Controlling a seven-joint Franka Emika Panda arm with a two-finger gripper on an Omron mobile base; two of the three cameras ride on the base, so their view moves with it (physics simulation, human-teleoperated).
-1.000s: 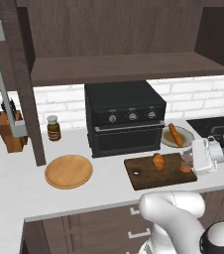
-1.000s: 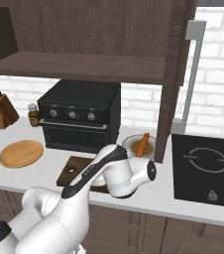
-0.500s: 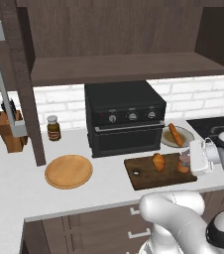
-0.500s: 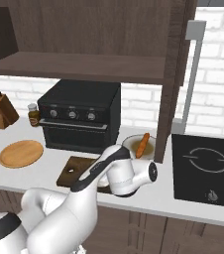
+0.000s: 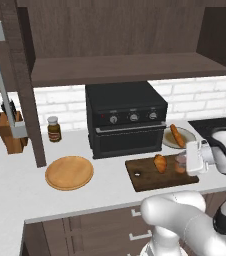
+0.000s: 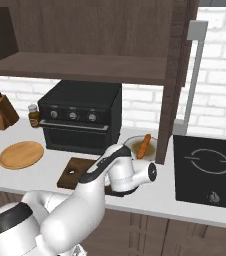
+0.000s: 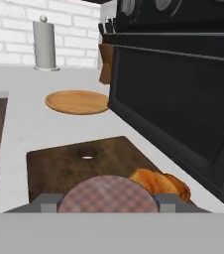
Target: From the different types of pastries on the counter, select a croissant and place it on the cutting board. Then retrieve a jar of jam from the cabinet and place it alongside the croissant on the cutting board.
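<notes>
Sitting on the dark brown rectangular wooden cutting board point(image 5: 161, 174) already is the small plump golden-brown croissant point(image 5: 160, 163), roughly mid-board, its long axis running front to back. In the hand view it lies just past and to one side of the round checked lid of the jar of jam point(image 7: 108, 194), which fills the space between the two dark fingertips. So the two-finger gripper point(image 5: 184, 163) looks clamped on the jar, low over the board's right end, though the fingers themselves are mostly hidden behind the lid.

Relation that matters, I'd say: the croissant is left of the jar from the robot's side, near but apart. The jar seems to have bare board under it, so it probably just needs setting down and releasing.

Room is tightish. The black countertop oven point(image 5: 126, 117) stands right behind the board, and the pale plate with the long thin orange-brown loaf point(image 5: 175, 135) sits behind the gripper. The board's hole corner point(image 7: 86, 157) and the round light wooden plate point(image 5: 69, 172) further left are well clear.
</notes>
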